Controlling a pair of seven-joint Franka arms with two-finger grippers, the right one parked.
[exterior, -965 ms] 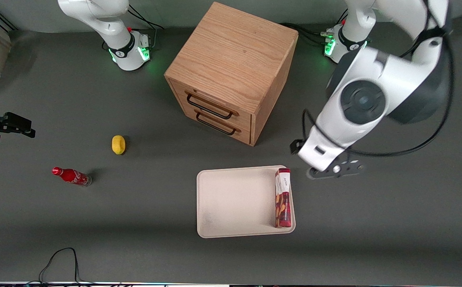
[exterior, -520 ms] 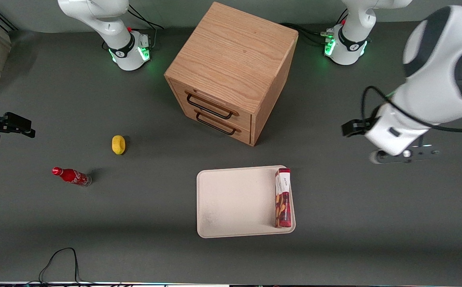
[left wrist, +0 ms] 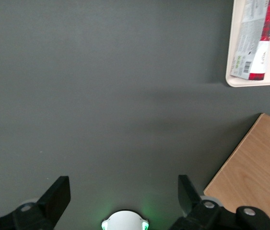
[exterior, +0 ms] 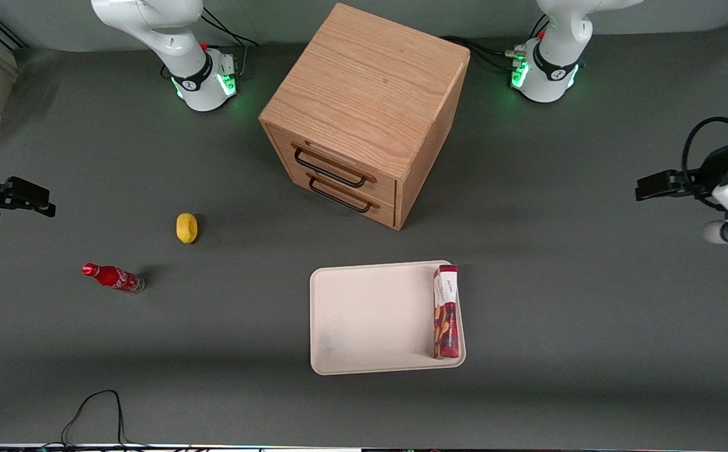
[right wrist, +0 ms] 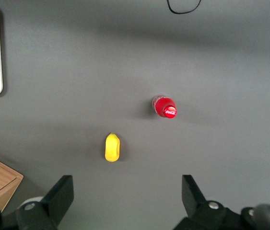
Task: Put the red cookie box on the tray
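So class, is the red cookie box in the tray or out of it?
In. The red cookie box lies flat inside the tray, along its rim nearest the working arm. The open gripper is off to the side, holding nothing.

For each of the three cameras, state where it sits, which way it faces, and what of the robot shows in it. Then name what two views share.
Front view: high above the table, looking down on the wooden drawer cabinet, the tray with the red cookie box on it; both arm bases show, and the gripper at the working arm's end.
Left wrist view: on the working arm, facing down at bare table; open fingers show.
Right wrist view: on the parked arm, facing down at the lemon and cola bottle.
Shared: front and left wrist views both show tray and box.
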